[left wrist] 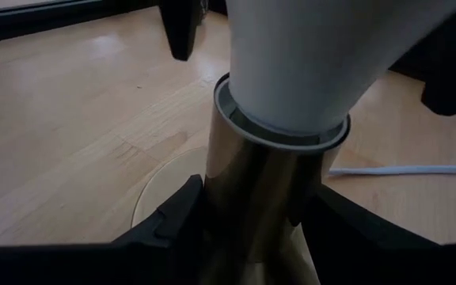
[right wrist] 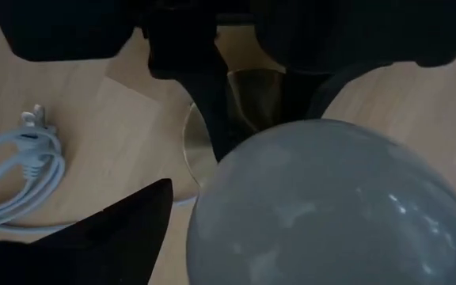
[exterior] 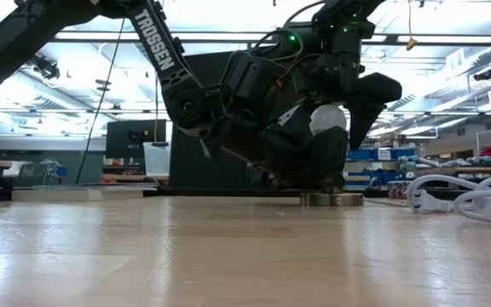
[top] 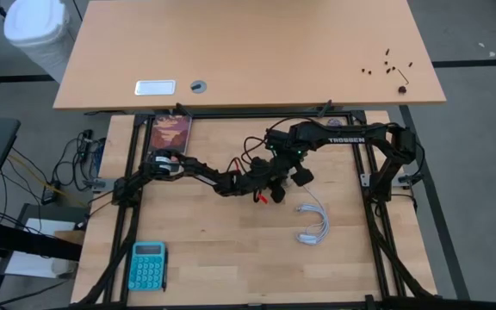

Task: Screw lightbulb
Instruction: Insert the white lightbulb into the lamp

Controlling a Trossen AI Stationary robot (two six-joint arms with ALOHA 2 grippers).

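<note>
A white lightbulb stands upright in a brass socket, whose round base disc rests flat on the wooden board. My left gripper reaches in low from the table's left and is shut on the socket's brass stem. My right gripper hangs above the bulb, pointing down and open. One of its fingers stands beside the bulb's dome with bare board showing between them; the other finger is hidden. In the high view the right gripper covers the bulb. My left gripper pinches the socket's brass stem between its two fingers, below the white collar under the bulb. The fingers come nearly level from the table's left, slanting slightly down, and lie across the stem. The socket stays upright with its base disc on the board.
A coiled white cable with a plug lies just right of and nearer than the socket. A teal calculator sits at the near left, and a dark book at the far left. Black frame rails border the board.
</note>
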